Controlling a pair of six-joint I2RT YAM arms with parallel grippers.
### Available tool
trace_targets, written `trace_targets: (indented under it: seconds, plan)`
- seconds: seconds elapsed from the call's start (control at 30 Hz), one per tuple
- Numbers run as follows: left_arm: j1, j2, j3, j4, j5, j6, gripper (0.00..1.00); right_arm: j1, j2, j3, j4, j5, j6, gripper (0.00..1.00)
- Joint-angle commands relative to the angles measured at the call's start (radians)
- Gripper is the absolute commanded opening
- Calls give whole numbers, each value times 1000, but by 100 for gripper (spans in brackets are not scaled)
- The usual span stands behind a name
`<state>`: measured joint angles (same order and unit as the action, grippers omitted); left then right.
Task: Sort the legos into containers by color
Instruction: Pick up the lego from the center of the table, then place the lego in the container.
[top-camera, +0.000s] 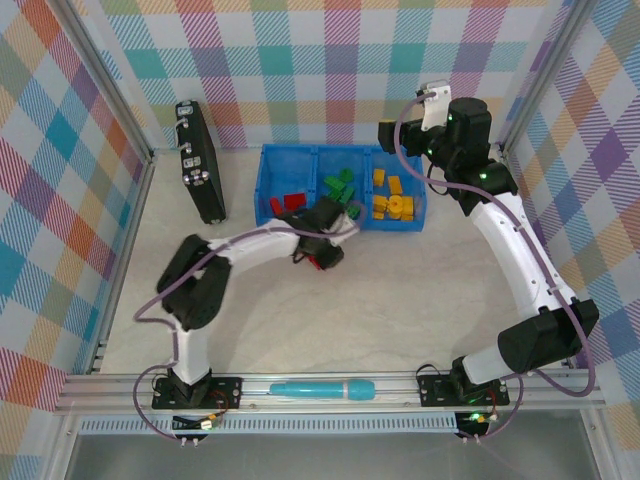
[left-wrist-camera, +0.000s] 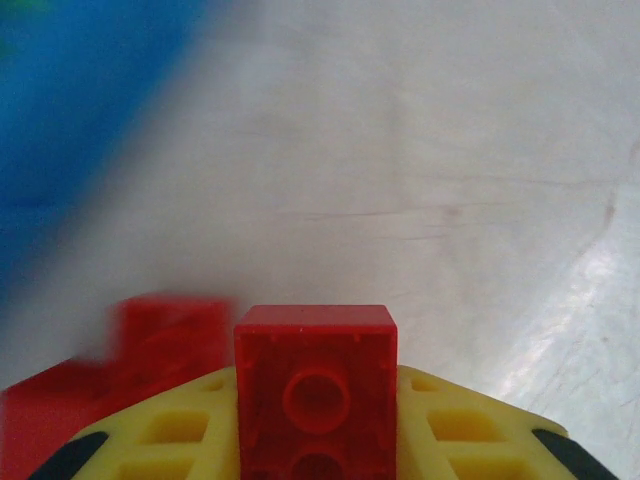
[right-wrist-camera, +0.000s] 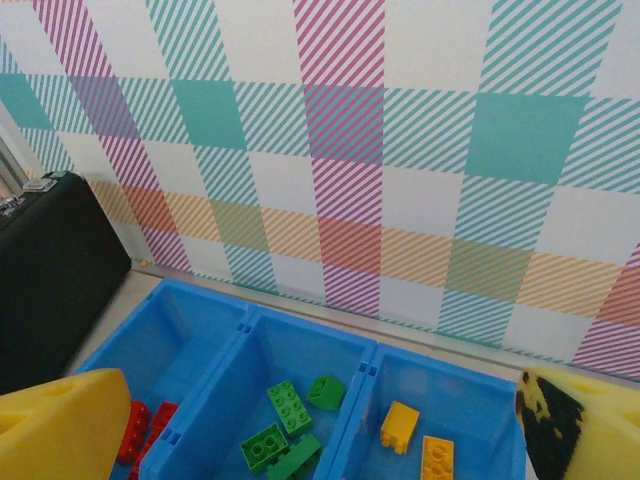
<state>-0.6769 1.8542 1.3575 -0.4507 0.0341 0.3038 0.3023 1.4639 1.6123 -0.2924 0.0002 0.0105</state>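
My left gripper (top-camera: 322, 250) is shut on a red brick (left-wrist-camera: 315, 390), which sits between its yellow fingers (left-wrist-camera: 470, 425) just in front of the blue tray (top-camera: 268, 165). A second red brick (left-wrist-camera: 165, 340) lies blurred beside it on the left. The tray's left compartment holds red bricks (top-camera: 286, 203), the middle one green bricks (top-camera: 338, 185), the right one yellow bricks (top-camera: 392, 200). My right gripper (top-camera: 390, 133) hovers open above the tray's back right corner. In the right wrist view its fingers (right-wrist-camera: 60, 425) stand wide apart over green bricks (right-wrist-camera: 290, 405) and yellow bricks (right-wrist-camera: 400, 425).
A black case (top-camera: 200, 160) leans against the back left wall, left of the tray. A teal pen-like cylinder (top-camera: 322, 388) lies on the front rail between the arm bases. Plaid walls close in the table on three sides.
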Motion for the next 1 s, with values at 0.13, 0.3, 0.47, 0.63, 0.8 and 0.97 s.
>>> trace_targets:
  seconds: [0.13, 0.3, 0.47, 0.63, 0.8, 0.97]
  plan:
    - [188, -218, -64, 237, 61, -133, 29, 7, 18, 40, 9, -11, -7, 99]
    - [240, -169, -29, 316, -44, -213, 29, 6, 15, 40, 7, -13, -1, 99]
    - [265, -52, 50, 307, -141, -332, 30, 7, 9, 39, 3, -5, -6, 99]
    - [280, 32, 106, 272, -191, -415, 34, 6, 3, 37, 4, 3, -11, 99]
    - [283, 83, 149, 224, -209, -449, 40, 6, 0, 33, 8, 4, -14, 99]
    - [283, 99, 165, 193, -218, -464, 52, 8, -3, 32, 7, 12, -18, 99]
